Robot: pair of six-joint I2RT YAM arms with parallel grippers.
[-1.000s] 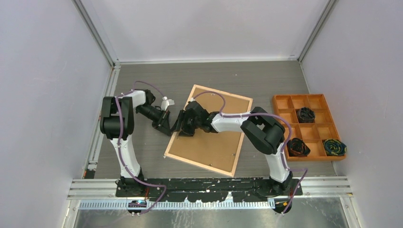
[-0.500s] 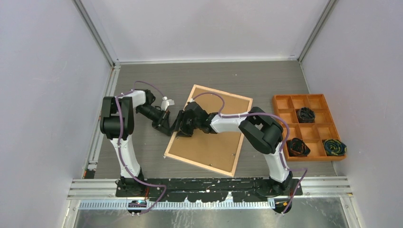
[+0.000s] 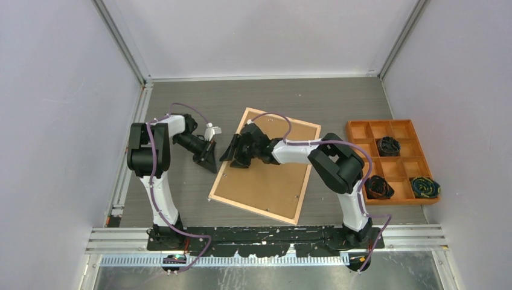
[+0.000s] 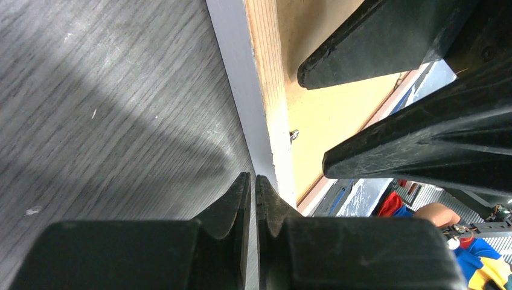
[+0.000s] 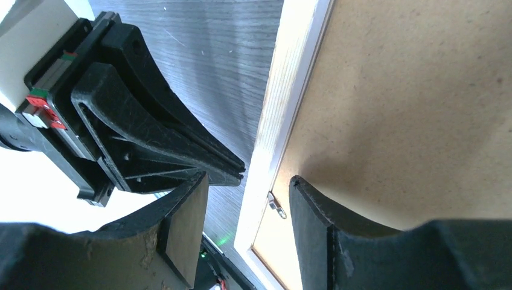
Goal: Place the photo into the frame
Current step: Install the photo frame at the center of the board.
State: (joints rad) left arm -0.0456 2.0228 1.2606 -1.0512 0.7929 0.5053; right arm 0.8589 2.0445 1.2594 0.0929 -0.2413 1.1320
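Ref. landmark: frame [image 3: 253,212].

1. Frame. Large, thin, rectangular. Lies flat on the grey wood-grain counter [image 3: 181,96], back side up, skewed relative to the counter edges. Rim is light natural wood; the outer side face is white [image 4: 232,72]. A brown backing board [image 3: 268,184] fills the inside of the rim. A small metal tab [image 5: 278,208] sits at the inner edge of the frame's L rim.

2. L pincer [image 3: 212,166]. Clenched, fingertips pressed together w/ nothing between them. Tip sits low at the outer face of the frame's L rim, just beside the white side. Contact w/ the frame: cannot tell.

3. R pincer [image 3: 234,158]. Released, jaws parted. Positioned over the frame's L rim, one finger [image 5: 302,193] over the backing board, the other [image 5: 187,199] toward the counter side. Nothing gripped. Tips of both pincers are close together at this rim.

4. Orange compartment tray [image 3: 356,130]. On the counter to the R of the frame, well apart. Dark bundles in three compartments.
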